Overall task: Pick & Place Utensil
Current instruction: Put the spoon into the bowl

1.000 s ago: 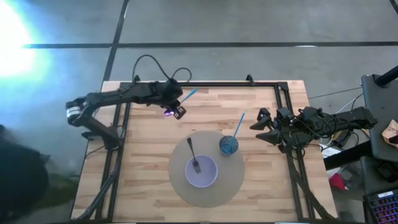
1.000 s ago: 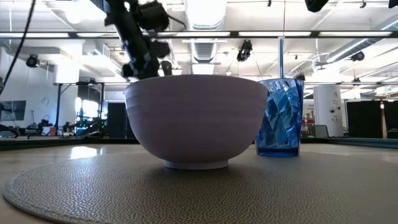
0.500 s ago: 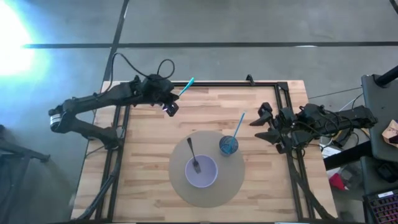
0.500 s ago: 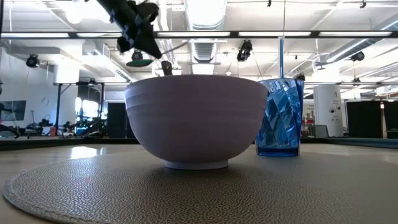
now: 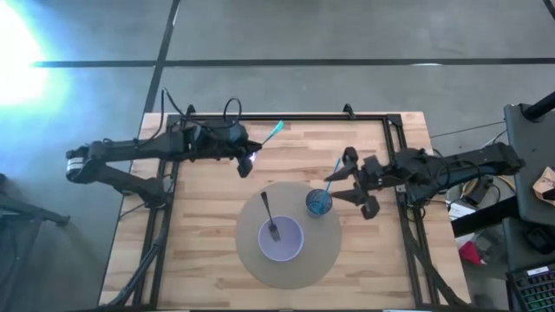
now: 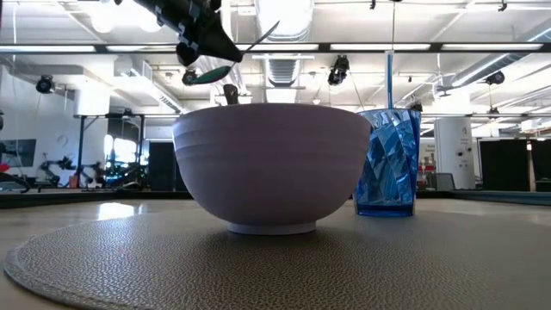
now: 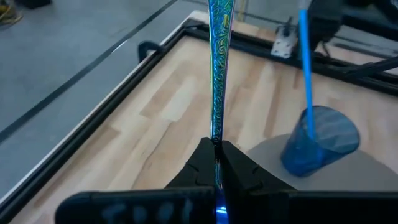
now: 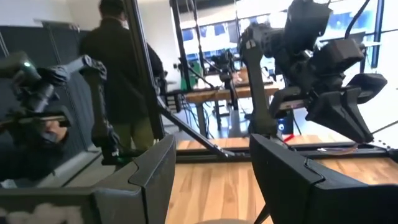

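A teal patterned utensil (image 5: 269, 136) hangs in the air over the table's far left part, with my left gripper (image 5: 247, 162) shut on it. Its long handle (image 7: 219, 56) sticks out past the fingers; in the low view an oval end (image 6: 206, 75) shows under the gripper (image 6: 196, 34). A blue faceted cup (image 5: 318, 203) with a blue straw (image 5: 334, 170) stands on the round grey mat (image 5: 323, 251), beside a lilac bowl (image 5: 280, 239) that holds a dark fork (image 5: 268, 216). My right gripper (image 5: 351, 182) stands open just right of the cup, touching nothing. My left gripper pinches the utensil's flat handle (image 7: 216, 140) between its two fingers (image 7: 200, 160), which point across it. The free length of the handle runs out past the fingertips, toward the table's far right. The utensil is lifted clear of the table.
Black frame rails (image 5: 303, 117) run along the table's far edge and both sides. In the right wrist view my own fingers (image 8: 152, 171) stand wide apart, the left arm (image 8: 311, 56) shows beyond them, and a person (image 8: 121, 68) stands in the room behind.
My left gripper has risen with the utensil and tipped up nearer to level, and the handle now points more toward the table's right. My right gripper has gone toward the table's left, close to the blue cup, rolling a little and staying open.
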`<act>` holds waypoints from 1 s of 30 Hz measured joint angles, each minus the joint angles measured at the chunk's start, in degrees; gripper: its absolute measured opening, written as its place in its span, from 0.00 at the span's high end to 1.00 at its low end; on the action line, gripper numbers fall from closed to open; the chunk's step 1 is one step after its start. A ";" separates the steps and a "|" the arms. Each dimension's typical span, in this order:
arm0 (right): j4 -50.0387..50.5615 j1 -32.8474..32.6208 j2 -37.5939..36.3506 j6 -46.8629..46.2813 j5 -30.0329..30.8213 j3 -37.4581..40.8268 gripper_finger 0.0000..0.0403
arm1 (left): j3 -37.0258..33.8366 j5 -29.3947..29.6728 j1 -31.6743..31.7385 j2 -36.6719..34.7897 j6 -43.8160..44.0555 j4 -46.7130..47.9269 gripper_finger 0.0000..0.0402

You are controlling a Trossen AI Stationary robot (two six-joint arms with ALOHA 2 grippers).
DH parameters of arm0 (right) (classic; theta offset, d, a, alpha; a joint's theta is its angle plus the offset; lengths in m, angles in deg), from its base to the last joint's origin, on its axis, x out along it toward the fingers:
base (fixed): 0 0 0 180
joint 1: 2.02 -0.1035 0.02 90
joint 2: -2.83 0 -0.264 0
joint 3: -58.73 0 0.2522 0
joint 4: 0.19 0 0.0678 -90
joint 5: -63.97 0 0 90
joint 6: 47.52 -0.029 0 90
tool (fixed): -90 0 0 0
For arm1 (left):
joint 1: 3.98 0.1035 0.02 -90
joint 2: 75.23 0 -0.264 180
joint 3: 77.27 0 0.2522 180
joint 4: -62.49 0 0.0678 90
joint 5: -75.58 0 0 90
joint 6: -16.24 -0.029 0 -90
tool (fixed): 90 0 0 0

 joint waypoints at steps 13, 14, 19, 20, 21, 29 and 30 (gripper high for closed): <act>-0.19 0.00 8.37 4.40 0.02 -4.41 0.50 | -6.48 3.71 -7.13 -0.89 -1.44 -11.59 0.99; -0.22 0.00 8.80 4.51 0.12 -4.73 0.50 | -6.49 4.49 -7.83 -0.92 -1.60 -11.82 0.99; -0.19 0.00 10.73 6.79 4.56 -6.45 0.50 | -6.49 10.59 -12.24 -0.96 -2.88 -13.03 0.99; -0.17 0.00 11.23 7.23 5.40 -6.74 0.50 | -6.49 11.73 -13.16 -0.96 -2.89 -13.28 0.99; -0.16 0.00 11.82 7.49 6.25 -7.06 0.50 | -6.49 12.98 -14.09 -0.96 -2.92 -13.57 0.99; -0.20 0.00 17.71 7.45 10.34 -9.85 0.50 | -6.49 27.11 -23.28 -0.96 -2.92 -13.60 0.99; -0.19 -0.02 18.58 7.43 10.38 -10.40 0.50 | -6.49 28.64 -24.42 -0.96 -2.82 -13.58 0.99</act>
